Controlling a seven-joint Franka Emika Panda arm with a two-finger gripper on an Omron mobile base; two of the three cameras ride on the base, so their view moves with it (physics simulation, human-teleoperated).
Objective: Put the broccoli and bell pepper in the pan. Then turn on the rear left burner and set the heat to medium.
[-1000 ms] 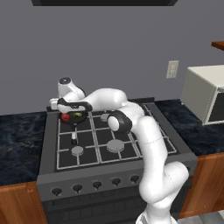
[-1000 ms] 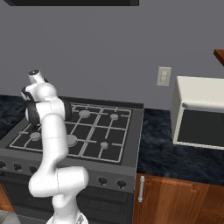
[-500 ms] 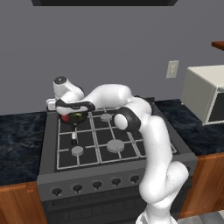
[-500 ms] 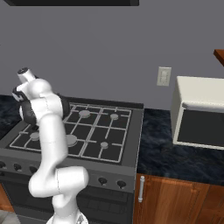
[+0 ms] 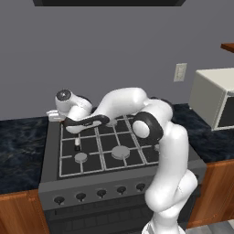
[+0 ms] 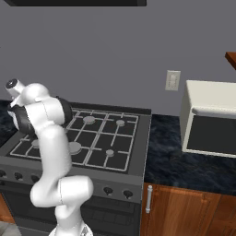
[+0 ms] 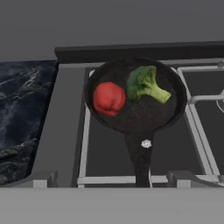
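In the hand view the black pan (image 7: pixel 162 118) sits on the stove's rear left grate, its handle pointing toward me. The red bell pepper (image 7: pixel 108 98) lies in its left half and the green broccoli (image 7: pixel 144 84) in its right half, close together. My gripper (image 7: pixel 113 179) is open and empty, held back from the pan over the end of the handle, with one fingertip on each side at the bottom of the view. From the left base view my hand (image 5: pixel 68 103) hovers over the stove's rear left corner and covers the pan bowl; just the pan handle (image 5: pixel 77 141) sticks out.
A row of knobs (image 5: pixel 101 193) lines the stove's front panel. Grey burner caps (image 5: pixel 120 151) sit under the grates. Dark marble counter (image 5: pixel 20 146) flanks the stove. A white microwave (image 6: pixel 209 117) stands on the counter to the right.
My hand has shifted and now covers the pan bowl in the left base view. The bell pepper, earlier right under the gripper, now lies free in the pan.
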